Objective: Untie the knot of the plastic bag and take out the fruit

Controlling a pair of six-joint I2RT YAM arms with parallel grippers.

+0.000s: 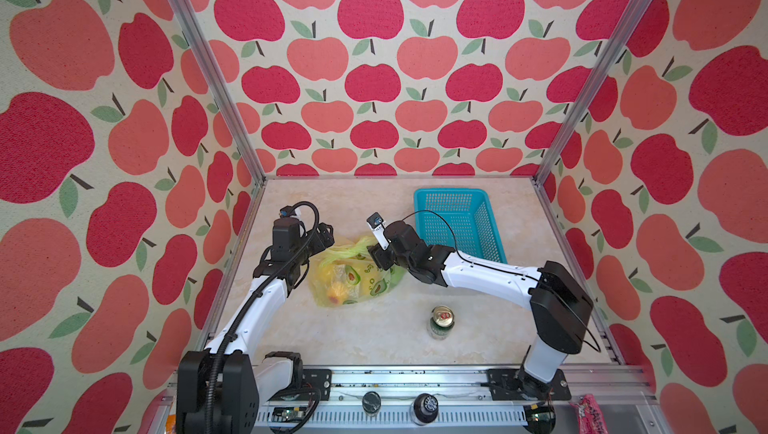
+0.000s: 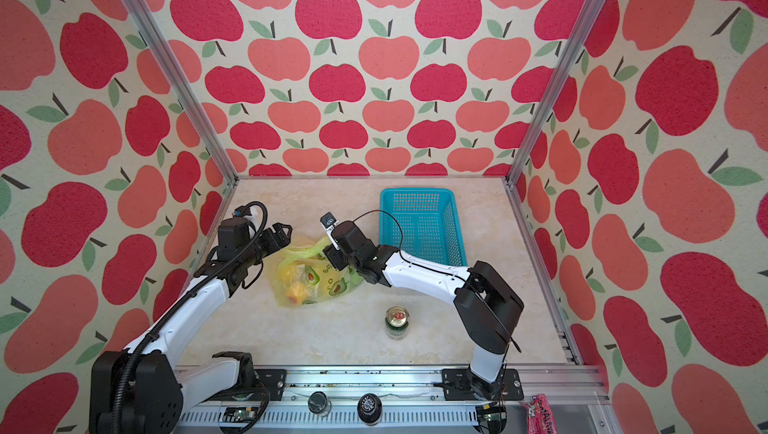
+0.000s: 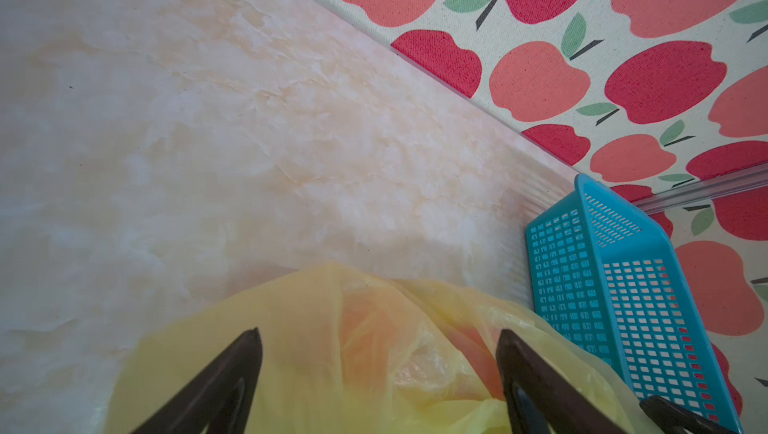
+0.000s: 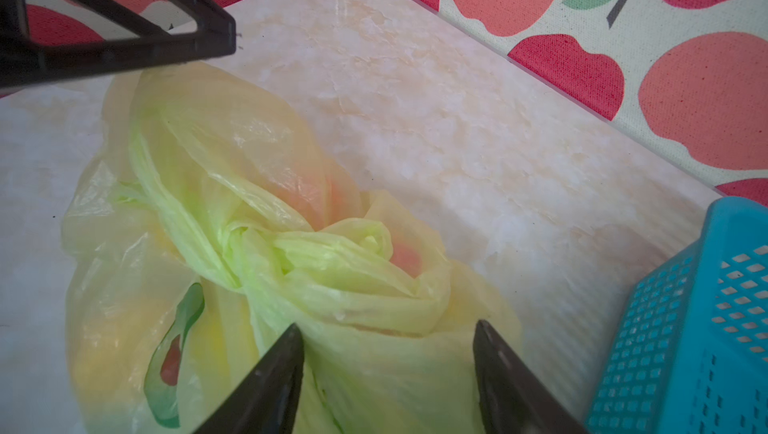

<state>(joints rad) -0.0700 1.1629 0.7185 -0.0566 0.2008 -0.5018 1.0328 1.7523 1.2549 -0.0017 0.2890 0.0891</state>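
Note:
The pale yellow plastic bag (image 1: 353, 282) (image 2: 309, 282) lies on the table's left half, between my two grippers. Its knot (image 4: 249, 253), a twisted yellow-green lump of handles, sits on the bag's far side (image 1: 351, 250). The fruit (image 1: 336, 292) shows through the plastic as yellow, orange and red shapes (image 3: 361, 328). My left gripper (image 1: 327, 233) (image 3: 378, 336) hovers open over the bag's left end. My right gripper (image 1: 377, 259) (image 4: 388, 326) is open just right of the knot, with handle plastic lying between its fingertips. A left finger (image 4: 124, 29) shows beyond the bag.
A turquoise perforated basket (image 1: 457, 220) (image 2: 419, 220) (image 4: 706, 328) stands right behind the right gripper, close to the bag. A green drink can (image 1: 441, 322) stands upright nearer the front. The apple-print walls enclose the table. A pink packet (image 1: 588, 411) lies off the front right.

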